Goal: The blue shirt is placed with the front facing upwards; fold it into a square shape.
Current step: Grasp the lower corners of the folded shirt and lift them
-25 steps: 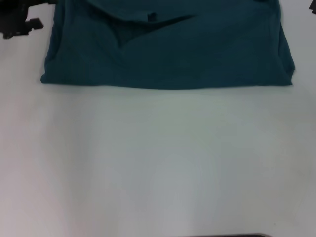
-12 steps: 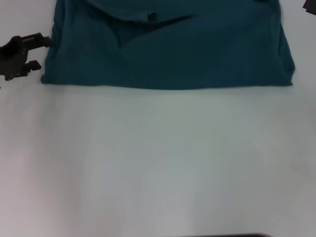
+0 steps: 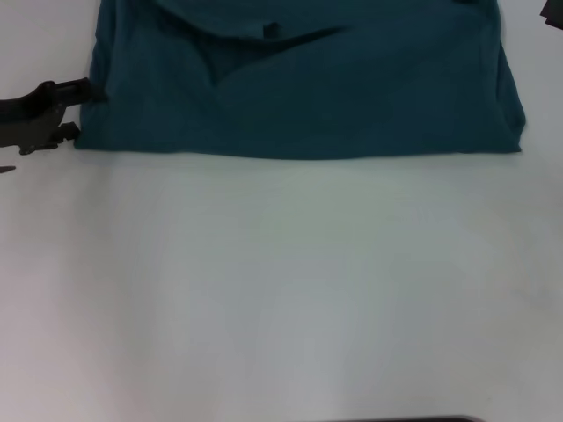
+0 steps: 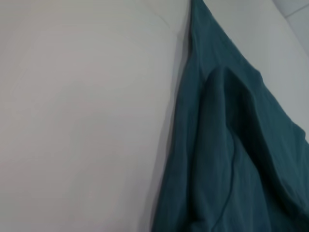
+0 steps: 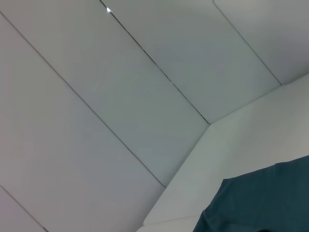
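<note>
Reaching in from left edge, left gripper [image 3: 81,107] at near-left corner of blue shirt [image 3: 299,88]; two dark fingers spread apart, tips touching fabric edge, nothing pinched as far as head view shows. Shirt: soft matte teal cotton, folded into wide band across far side of white table [image 3: 281,290], straight near hem, shallow creases, small dark tag near neckline. No readable lettering. Right gripper [image 3: 552,10]: only dark sliver at far right corner, finger state unclear.
</note>
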